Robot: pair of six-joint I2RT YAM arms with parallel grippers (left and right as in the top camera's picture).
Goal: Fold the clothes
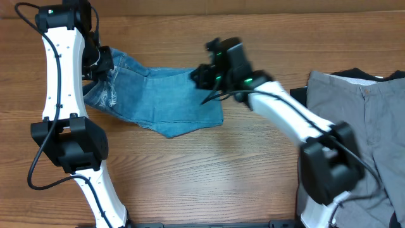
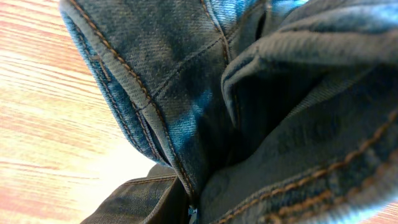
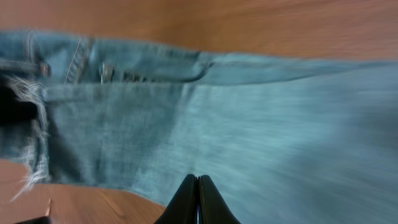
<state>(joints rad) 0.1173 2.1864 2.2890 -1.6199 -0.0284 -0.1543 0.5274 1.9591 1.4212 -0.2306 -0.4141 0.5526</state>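
Left gripper [image 1: 96,63] sits buried in the bunched end of the jeans [image 1: 158,101], its jaws hidden so its grip cannot be told, while the right gripper [image 3: 198,186], fingers pressed together and empty, is well above the denim ahead and should open before pinching.

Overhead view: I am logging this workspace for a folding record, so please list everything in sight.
jeans: one, light blue, upper left of the table, white frayed rip near the left end
trousers: one, grey, right edge of the table
black cloth: one, black, at the trousers' top edge
table: one, brown wood, under everything
left gripper: one, black, at the jeans' left end, fingers hidden
right gripper: one, black, shut, over the jeans' right end
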